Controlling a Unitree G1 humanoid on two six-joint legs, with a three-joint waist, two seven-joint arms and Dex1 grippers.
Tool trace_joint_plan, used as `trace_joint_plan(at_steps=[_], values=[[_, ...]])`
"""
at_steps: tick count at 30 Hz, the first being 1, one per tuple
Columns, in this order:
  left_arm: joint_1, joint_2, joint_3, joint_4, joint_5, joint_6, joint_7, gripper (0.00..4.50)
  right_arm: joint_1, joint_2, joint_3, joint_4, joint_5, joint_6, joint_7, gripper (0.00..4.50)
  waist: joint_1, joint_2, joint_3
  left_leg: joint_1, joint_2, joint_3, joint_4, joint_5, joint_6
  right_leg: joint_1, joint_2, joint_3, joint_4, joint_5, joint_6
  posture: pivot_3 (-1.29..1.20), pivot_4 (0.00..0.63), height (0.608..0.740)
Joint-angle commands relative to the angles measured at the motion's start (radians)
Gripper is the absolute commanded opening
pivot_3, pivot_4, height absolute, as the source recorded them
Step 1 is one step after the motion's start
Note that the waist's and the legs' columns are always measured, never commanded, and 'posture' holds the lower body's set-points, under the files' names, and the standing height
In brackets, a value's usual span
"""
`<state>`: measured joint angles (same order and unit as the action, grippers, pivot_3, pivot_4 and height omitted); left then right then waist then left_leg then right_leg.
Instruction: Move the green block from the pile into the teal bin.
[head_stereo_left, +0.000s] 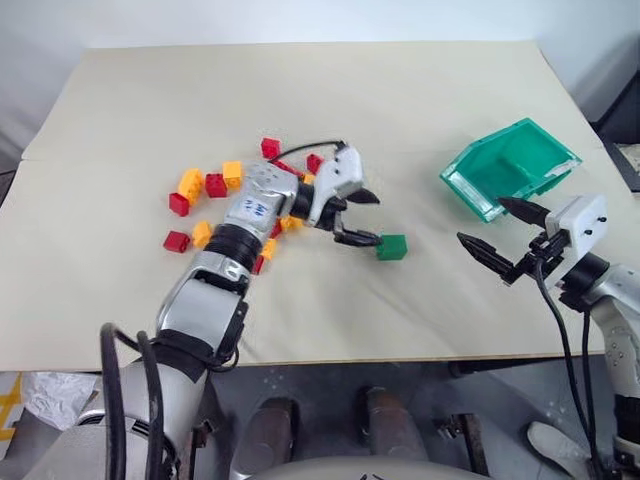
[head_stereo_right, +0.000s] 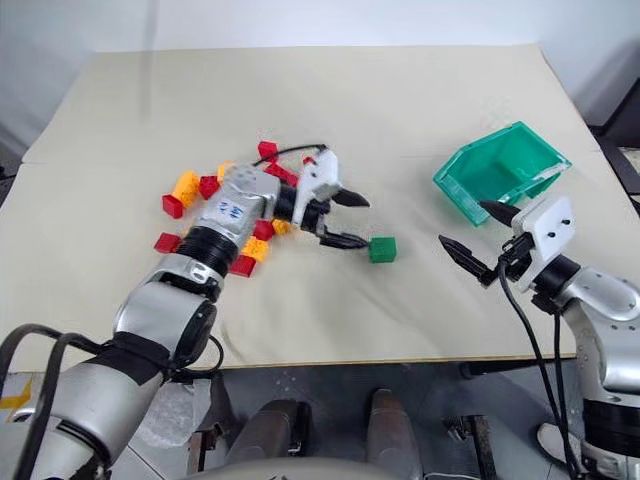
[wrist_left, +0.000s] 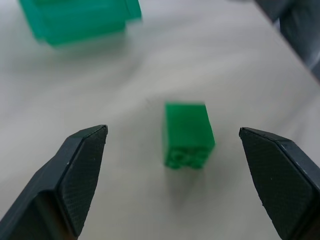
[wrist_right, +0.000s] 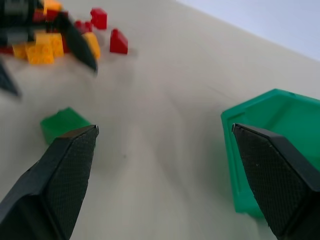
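The left arm covers part of the pile (head_stereo_left: 225, 200) at centre left of the head view; bricks beneath it cannot be counted. In the left wrist view the teal bin (wrist_left: 80, 20) is blurred and cut off by the upper edge, and the green block (wrist_left: 187, 134) is soft-edged. In the right wrist view the bin is cut by the right edge.

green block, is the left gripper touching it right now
Apart. In the left wrist view the green block lies on the table between the left gripper's open fingers, with bare table showing on both sides of it.
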<state>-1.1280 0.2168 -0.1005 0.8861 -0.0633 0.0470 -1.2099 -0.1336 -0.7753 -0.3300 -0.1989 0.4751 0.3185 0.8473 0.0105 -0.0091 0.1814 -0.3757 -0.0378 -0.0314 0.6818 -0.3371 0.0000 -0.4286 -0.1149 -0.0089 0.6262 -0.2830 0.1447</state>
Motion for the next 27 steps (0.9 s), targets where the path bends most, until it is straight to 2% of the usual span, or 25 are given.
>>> trace_joint_plan(at_steps=[1,3,7,12,15,18,20,27], values=[[0.090,0.135,0.120,-0.172,-0.105,0.047,-0.016,4.48,-0.013,-0.095,-0.037,0.021,0.014,0.030,0.076,4.50,-0.014,0.000,0.000,0.001,0.000,-0.001,0.000,0.000,0.000,0.000,0.000,0.000,0.000,0.000,0.000,0.00,0.150,0.740],[0.195,0.221,0.141,-0.312,-0.149,0.117,-0.062,4.48,-0.021,-0.155,-0.036,0.056,-0.002,0.046,0.104,4.50,-0.018,0.001,-0.001,0.002,0.001,-0.001,-0.002,0.000,0.000,0.000,0.001,0.001,0.000,0.000,0.000,0.00,0.150,0.740],[0.370,0.321,0.235,-0.550,-0.290,0.285,-0.067,4.48,-0.050,-0.252,-0.018,0.119,-0.028,0.053,0.166,4.50,-0.007,0.001,0.000,0.002,0.003,-0.002,0.000,-0.001,0.001,0.001,-0.001,0.002,0.000,0.000,0.000,0.00,0.150,0.740],[0.549,0.413,0.320,-0.705,-0.358,0.323,-0.034,4.48,-0.114,-0.318,0.041,0.164,-0.064,0.070,0.218,4.50,-0.001,0.001,-0.001,0.001,0.003,-0.004,0.002,-0.001,0.001,0.002,-0.001,0.003,-0.003,0.001,0.002,0.00,0.150,0.740],[0.644,0.449,0.373,-0.785,-0.417,0.345,-0.041,4.48,-0.200,-0.304,0.125,0.159,-0.077,0.112,0.226,4.50,0.001,0.001,-0.001,0.001,0.003,-0.004,0.002,-0.001,0.001,0.002,-0.002,0.003,-0.006,0.001,0.002,0.00,0.150,0.740],[0.750,0.457,0.427,-0.845,-0.511,0.335,-0.104,4.48,-0.361,-0.262,0.338,0.164,-0.147,0.262,0.235,4.50,-0.016,0.001,-0.001,0.002,0.004,-0.003,0.001,-0.001,0.001,0.001,-0.002,0.004,-0.005,0.001,0.001,0.00,0.150,0.740],[0.782,0.467,0.426,-0.858,-0.526,0.332,-0.112,4.48,-0.431,-0.229,0.409,0.180,-0.170,0.320,0.236,4.50,-0.021,0.001,-0.001,0.003,0.006,-0.001,0.001,-0.002,-0.001,0.001,-0.001,0.004,-0.006,0.001,-0.001,0.00,0.150,0.740],[0.836,0.452,0.424,-0.907,-0.566,0.309,-0.088,4.48,-0.591,-0.086,0.587,0.324,-0.280,0.242,0.286,4.50,-0.012,0.001,-0.001,0.002,0.005,-0.002,0.001,-0.002,-0.001,0.000,-0.002,0.002,-0.006,0.001,-0.002,0.00,0.150,0.740]])
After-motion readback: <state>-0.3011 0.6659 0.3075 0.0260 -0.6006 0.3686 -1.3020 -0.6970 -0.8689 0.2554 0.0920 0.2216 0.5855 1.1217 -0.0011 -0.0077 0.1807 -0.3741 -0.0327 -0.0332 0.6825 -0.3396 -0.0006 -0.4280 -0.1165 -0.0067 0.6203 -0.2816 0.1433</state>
